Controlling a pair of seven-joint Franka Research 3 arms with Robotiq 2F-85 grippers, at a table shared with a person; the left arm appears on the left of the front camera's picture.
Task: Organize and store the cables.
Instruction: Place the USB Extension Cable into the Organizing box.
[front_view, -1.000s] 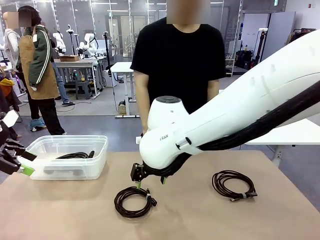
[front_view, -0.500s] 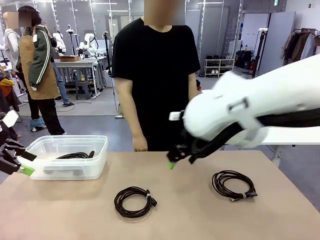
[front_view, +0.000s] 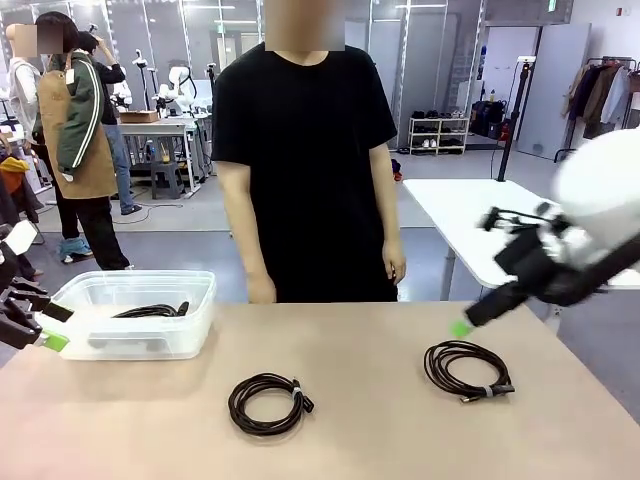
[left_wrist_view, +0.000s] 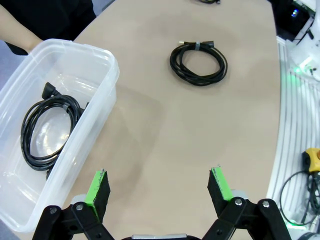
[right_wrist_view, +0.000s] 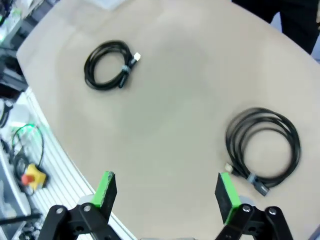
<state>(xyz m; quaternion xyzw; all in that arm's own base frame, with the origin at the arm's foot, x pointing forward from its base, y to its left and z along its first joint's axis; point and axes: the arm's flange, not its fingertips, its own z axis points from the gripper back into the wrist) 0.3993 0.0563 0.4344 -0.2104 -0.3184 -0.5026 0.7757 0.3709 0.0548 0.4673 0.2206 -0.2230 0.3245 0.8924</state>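
Two coiled black cables lie loose on the tan table: one in the middle (front_view: 268, 402) and one at the right (front_view: 465, 370). A third cable (front_view: 150, 311) rests inside the clear plastic bin (front_view: 190, 330) at the left. My right gripper (front_view: 462, 326) hovers open just above and left of the right coil; its wrist view has that coil (right_wrist_view: 263, 147) ahead on the right and the middle coil (right_wrist_view: 107, 65) farther off. My left gripper (front_view: 52, 327) stands open beside the bin, holding nothing. Its own view shows the binned cable (left_wrist_view: 47, 130) and the middle coil (left_wrist_view: 198, 62).
A person in a black shirt (front_view: 305, 150) stands at the table's far edge, hands hanging down. The bin's wall (left_wrist_view: 95, 115) is beside my left gripper (left_wrist_view: 159, 184). Bare tabletop lies between the two loose coils, under my right gripper (right_wrist_view: 166, 190).
My right arm has swung from over the middle coil across to the right, ending by the right coil. The left gripper has stayed put. All cables lie as before.
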